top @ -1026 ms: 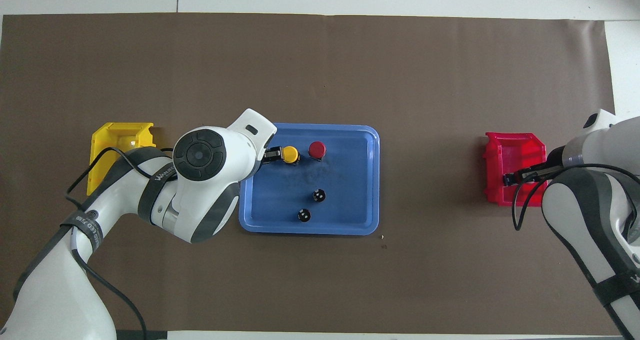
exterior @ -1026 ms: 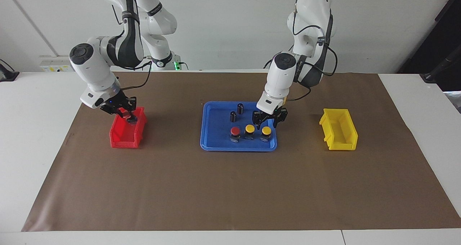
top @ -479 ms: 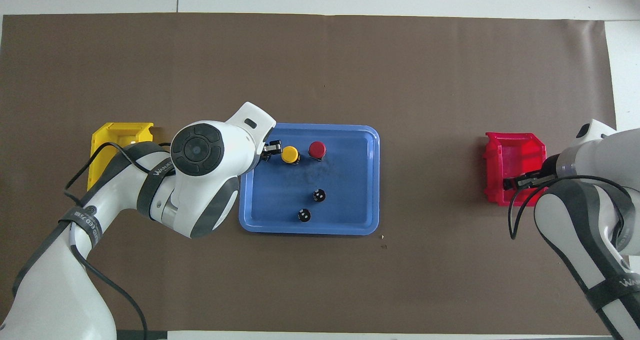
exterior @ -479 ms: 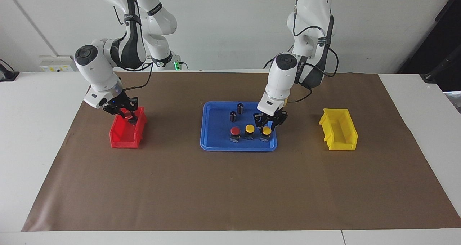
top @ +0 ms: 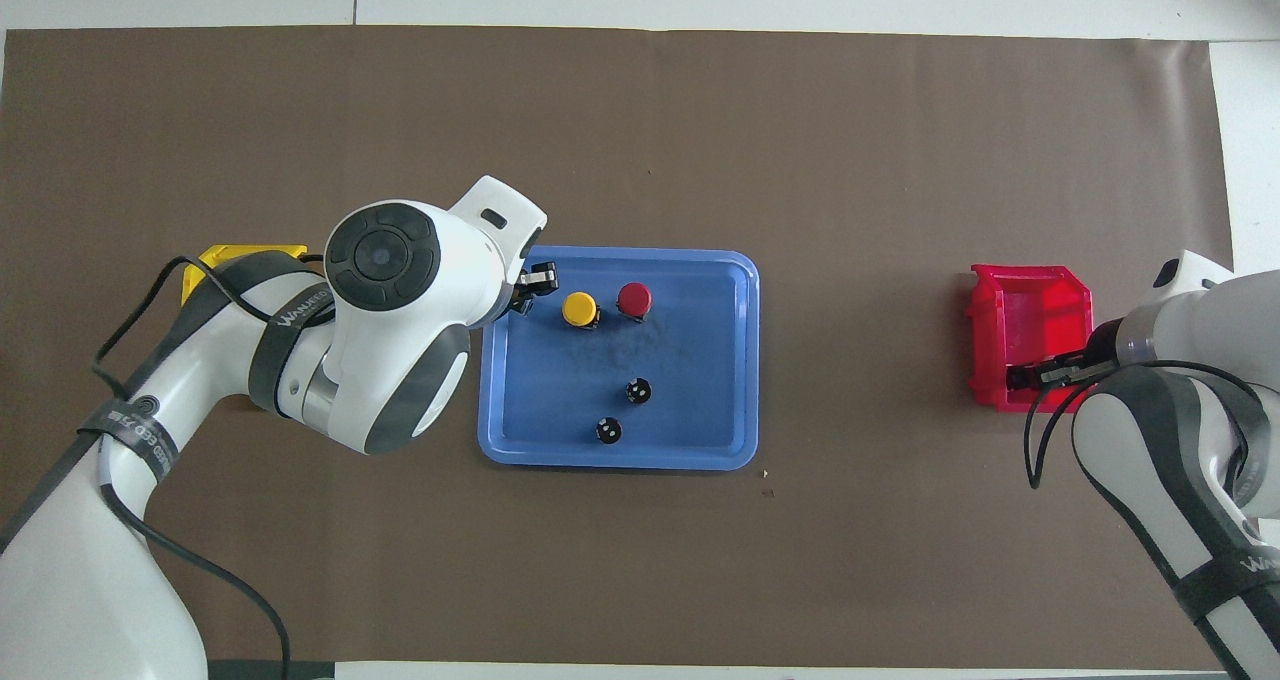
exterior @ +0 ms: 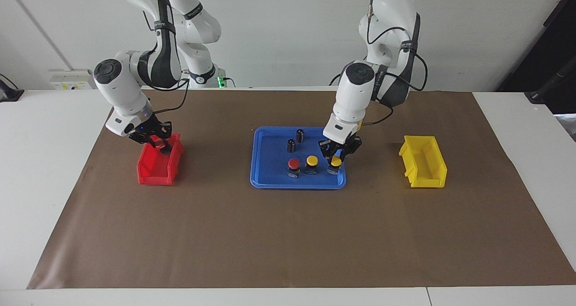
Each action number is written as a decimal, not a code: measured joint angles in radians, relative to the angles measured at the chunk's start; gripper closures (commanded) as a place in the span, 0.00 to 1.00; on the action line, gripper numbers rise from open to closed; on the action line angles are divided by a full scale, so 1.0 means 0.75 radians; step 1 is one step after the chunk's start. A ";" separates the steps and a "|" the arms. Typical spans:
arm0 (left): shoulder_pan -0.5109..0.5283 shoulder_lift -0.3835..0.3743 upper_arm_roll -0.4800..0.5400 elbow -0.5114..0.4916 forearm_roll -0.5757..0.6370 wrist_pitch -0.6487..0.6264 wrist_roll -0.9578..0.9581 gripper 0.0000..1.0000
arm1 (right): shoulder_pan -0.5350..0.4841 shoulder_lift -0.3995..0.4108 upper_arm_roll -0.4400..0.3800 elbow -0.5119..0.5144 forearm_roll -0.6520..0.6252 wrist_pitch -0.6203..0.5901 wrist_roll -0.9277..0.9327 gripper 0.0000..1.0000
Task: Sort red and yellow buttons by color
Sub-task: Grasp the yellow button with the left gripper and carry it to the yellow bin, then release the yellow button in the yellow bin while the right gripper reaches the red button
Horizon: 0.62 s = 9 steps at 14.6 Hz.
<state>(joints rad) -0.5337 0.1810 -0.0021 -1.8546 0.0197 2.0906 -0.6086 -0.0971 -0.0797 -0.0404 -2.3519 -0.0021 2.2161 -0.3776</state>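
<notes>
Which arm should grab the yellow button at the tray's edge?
Left. The left gripper is already down around that yellow button on the blue tray; the right gripper is over the red bin.

Bright, even light — soft shadows, sharp

White table (exterior: 45, 171) carries brown mat (exterior: 288, 234); on it: blue tray (exterior: 270, 180) centrally, red bin (exterior: 155, 173), yellow bin (exterior: 425, 162) at ends.
</notes>
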 measured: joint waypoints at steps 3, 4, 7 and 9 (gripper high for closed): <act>0.176 -0.097 0.016 0.127 0.004 -0.291 0.287 0.99 | 0.000 -0.002 0.003 0.000 0.000 0.000 -0.001 0.31; 0.263 -0.137 0.022 0.116 0.004 -0.326 0.395 0.99 | 0.000 -0.003 0.004 0.002 0.000 -0.001 -0.001 0.31; 0.512 -0.207 0.035 0.010 0.004 -0.332 0.579 0.99 | 0.009 -0.003 0.014 0.124 0.000 -0.141 -0.002 0.28; 0.616 -0.224 0.037 -0.079 0.004 -0.274 0.590 0.99 | 0.079 0.012 0.031 0.335 0.010 -0.311 0.067 0.25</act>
<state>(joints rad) -0.0720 0.0130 0.0253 -1.9138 0.0228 1.8850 -0.1660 -0.0378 -0.0705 -0.0173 -2.1006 0.0057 1.9825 -0.3273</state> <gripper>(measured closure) 0.590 0.282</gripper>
